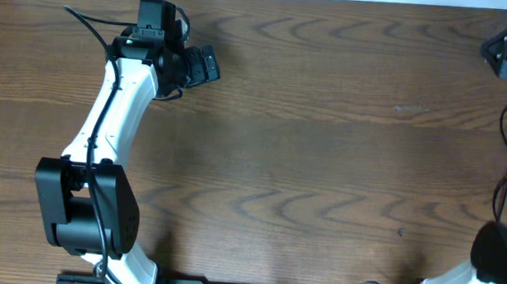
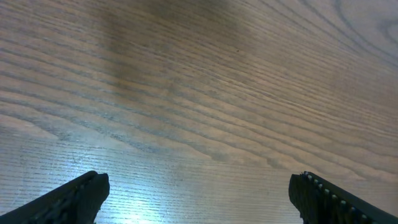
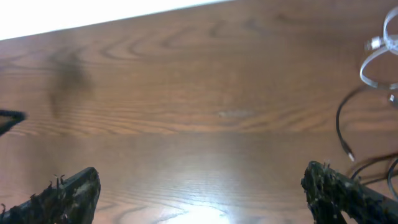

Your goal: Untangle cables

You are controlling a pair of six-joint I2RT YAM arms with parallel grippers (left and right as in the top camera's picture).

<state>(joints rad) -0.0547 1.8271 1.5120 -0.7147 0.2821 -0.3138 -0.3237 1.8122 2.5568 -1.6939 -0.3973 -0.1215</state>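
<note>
Wooden tabletop [image 1: 325,147] fills my views, with two arms over it. Both claws, left gripper [image 2: 199,180] and right gripper [image 3: 200,174], stand spread wide, grasping nothing. At the table's right edge lie the cables [image 3: 339,124]: one white, at least two black.

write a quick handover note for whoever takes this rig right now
Grippers: the left gripper is open and empty over bare table. The right gripper is open and empty.
Cables: a black cable and a white cable lie at the table's right edge, only partly in view.
Done: nothing is gripped, and I cannot tell how tangled they are.
Left: take hold of the cables and separate them.
</note>
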